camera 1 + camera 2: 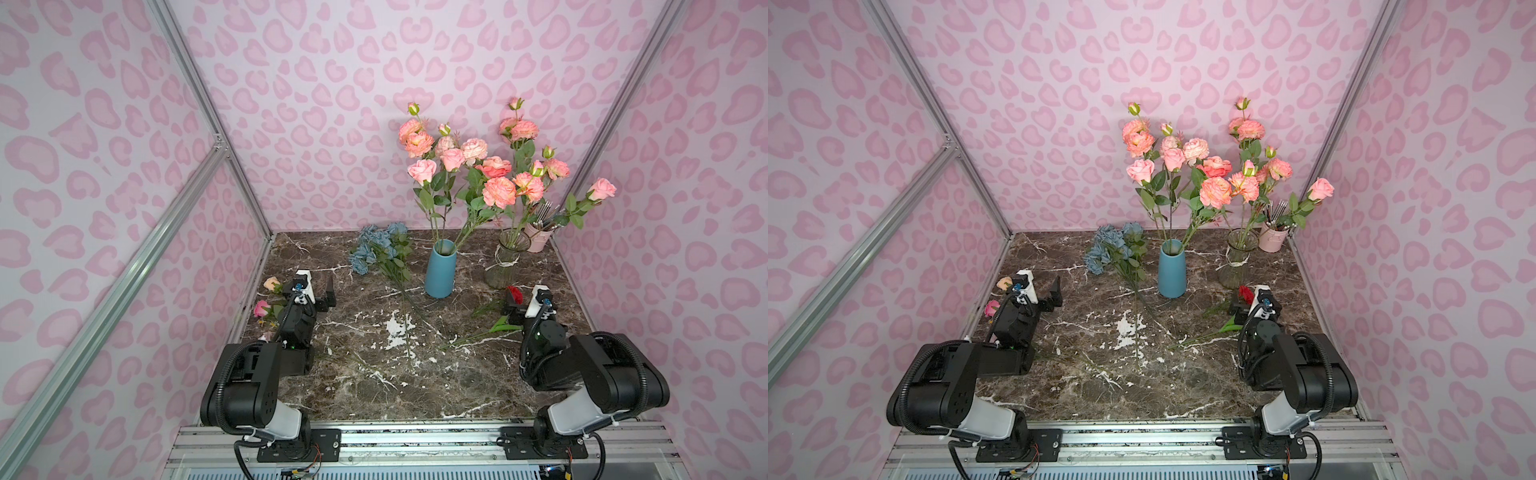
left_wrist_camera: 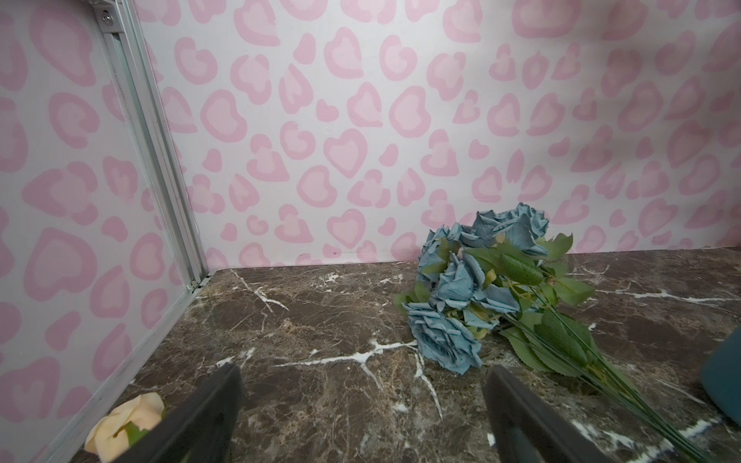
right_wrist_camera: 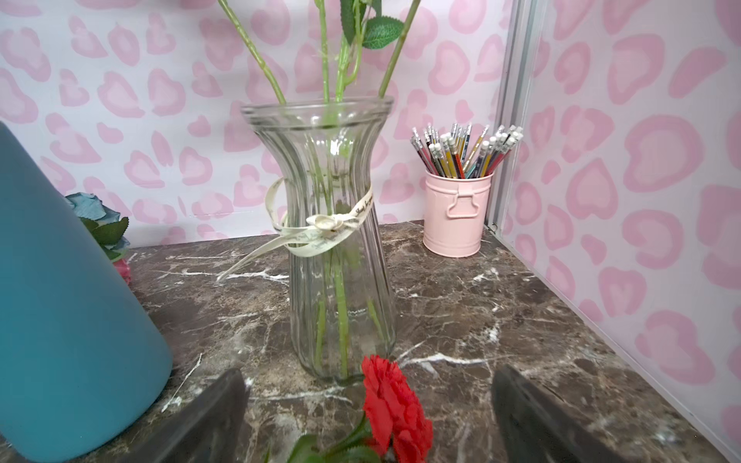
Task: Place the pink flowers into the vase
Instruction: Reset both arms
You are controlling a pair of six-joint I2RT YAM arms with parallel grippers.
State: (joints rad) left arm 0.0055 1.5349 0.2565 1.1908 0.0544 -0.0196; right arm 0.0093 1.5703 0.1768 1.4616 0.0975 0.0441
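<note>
Pink flowers [image 1: 453, 160] stand in a blue vase [image 1: 440, 270], and more of them [image 1: 525, 185] stand in a clear glass vase [image 1: 505, 266] tied with a ribbon [image 3: 320, 230]. A pink rose [image 1: 262, 308] and a peach bloom [image 1: 272, 284] lie at the table's left edge beside my left arm. My left gripper [image 2: 361, 401] is open and empty over bare marble, right of the peach bloom [image 2: 124, 425]. My right gripper [image 3: 367, 401] is open just before the glass vase [image 3: 333, 240], with a red bloom [image 3: 395, 409] lying between its spread fingers.
A dusty-blue flower bunch [image 1: 378, 249] lies left of the blue vase, its long stems running toward the table's middle. A pink tin of pencils [image 3: 457, 216] stands in the back right corner. Green stems [image 1: 494, 330] lie by my right arm. Patterned walls close three sides.
</note>
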